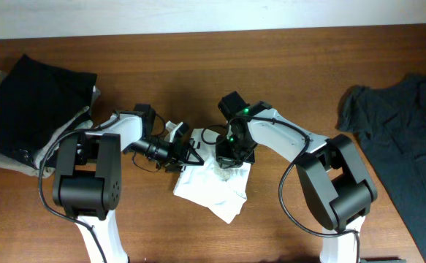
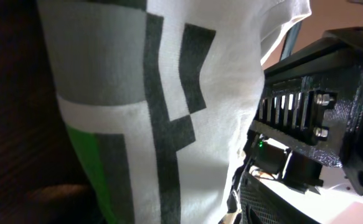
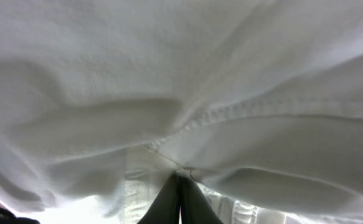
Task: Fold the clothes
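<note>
A crumpled white shirt [image 1: 216,186] with a grey, black and green print lies at the middle of the table. Both grippers meet at its upper edge. My left gripper [image 1: 187,152] is at the shirt's left edge; in the left wrist view the printed cloth [image 2: 169,93] hangs close across the camera and hides the fingers, but it is not held yet; the gripper is still closing. My right gripper [image 1: 231,155] is at the shirt's top; in the right wrist view its dark fingers [image 3: 180,186] are pressed together on a fold of white cloth [image 3: 169,74].
A pile of black folded clothes [image 1: 30,102] lies at the far left. A dark grey T-shirt [image 1: 410,139] lies spread at the right edge. The right arm's black body [image 2: 318,106] is close beside the left wrist camera.
</note>
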### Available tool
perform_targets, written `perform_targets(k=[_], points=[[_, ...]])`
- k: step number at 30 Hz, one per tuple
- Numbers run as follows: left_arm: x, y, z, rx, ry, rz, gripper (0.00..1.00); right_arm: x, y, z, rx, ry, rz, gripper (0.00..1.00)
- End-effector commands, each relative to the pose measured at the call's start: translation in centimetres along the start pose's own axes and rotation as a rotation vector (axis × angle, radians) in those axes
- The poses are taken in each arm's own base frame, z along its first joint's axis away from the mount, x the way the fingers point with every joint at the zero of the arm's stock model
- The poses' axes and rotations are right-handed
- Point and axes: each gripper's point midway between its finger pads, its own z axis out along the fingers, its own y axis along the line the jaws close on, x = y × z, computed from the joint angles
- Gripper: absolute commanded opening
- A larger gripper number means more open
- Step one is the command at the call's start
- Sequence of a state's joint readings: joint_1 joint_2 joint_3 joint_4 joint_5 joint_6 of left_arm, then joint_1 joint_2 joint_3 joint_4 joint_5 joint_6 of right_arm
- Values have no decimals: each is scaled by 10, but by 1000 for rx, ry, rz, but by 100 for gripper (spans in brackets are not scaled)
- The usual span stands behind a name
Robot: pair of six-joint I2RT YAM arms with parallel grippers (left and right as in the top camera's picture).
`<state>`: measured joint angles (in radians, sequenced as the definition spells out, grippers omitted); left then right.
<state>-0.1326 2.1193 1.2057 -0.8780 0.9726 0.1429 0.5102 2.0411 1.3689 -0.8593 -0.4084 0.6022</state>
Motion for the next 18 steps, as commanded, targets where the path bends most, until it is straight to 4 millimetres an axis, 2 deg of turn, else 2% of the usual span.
perform_targets(k=[1,2,4,5,6,8,9,11,14,16,17,18], points=[[13,21,14,-55,52,-91,54,0,1,3,4,3,4,7],[11,27,14,-89,46,-130,48,0,1,3,5,3,4,7],[5,30,15,-112,24,-157,48,0,1,3,5,4,5,7],[5,30,16,-113,24,-157,52,1,1,3,6,6,5,7],[3,29,18,-115,20,-140,61,1,0,3,7,6,5,7],[-3,21,24,-82,14,-14,73,1,1,3,6,6,5,7],[-2,20,26,-83,19,-8,68,1,1,3,6,6,5,7],[-1,19,27,-83,23,-6,47,1,1,3,6,6,5,7],[-1,17,27,-72,23,0,23,1,0,3,7,7,5,7],[-1,7,27,-14,23,60,6,3,-5,2,32,11,16,4],[-1,8,24,-10,19,53,0,4,-11,-2,58,7,27,4],[-2,9,21,-9,14,41,1,5,-16,-12,77,-3,35,4]])
